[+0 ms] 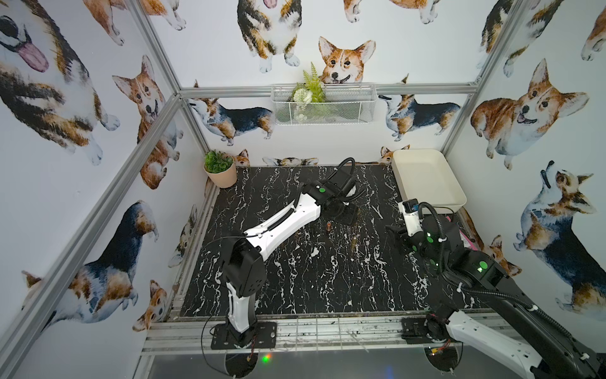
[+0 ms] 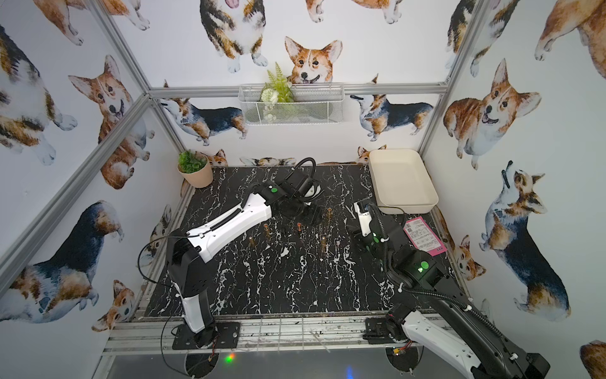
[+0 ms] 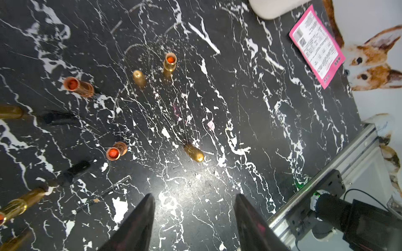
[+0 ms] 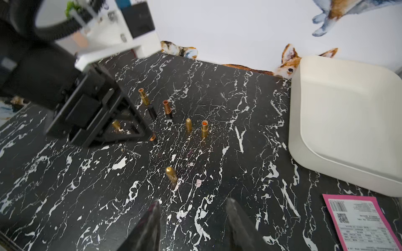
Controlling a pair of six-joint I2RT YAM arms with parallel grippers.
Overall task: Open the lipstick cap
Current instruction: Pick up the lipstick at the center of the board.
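Several lipsticks stand on the black marble table (image 1: 295, 279). Uncapped ones show red tips: a copper lipstick (image 3: 78, 85), a gold lipstick (image 3: 169, 62) and a short copper lipstick (image 3: 116, 151). Two gold bullet-shaped pieces (image 3: 194, 152) (image 3: 139, 77) stand among them; whether they are loose caps or capped lipsticks I cannot tell. My left gripper (image 3: 194, 195) (image 2: 311, 215) hangs open above the group with nothing between its fingers. My right gripper (image 4: 194, 200) (image 1: 393, 231) is open and empty, a little to the right of the nearest gold piece (image 4: 171, 173).
A cream tray (image 1: 423, 177) sits at the back right corner. A pink printed sheet (image 2: 424, 236) lies by the right edge. A potted plant (image 1: 219, 170) stands at the back left, and a wire basket (image 1: 324, 105) hangs on the back wall.
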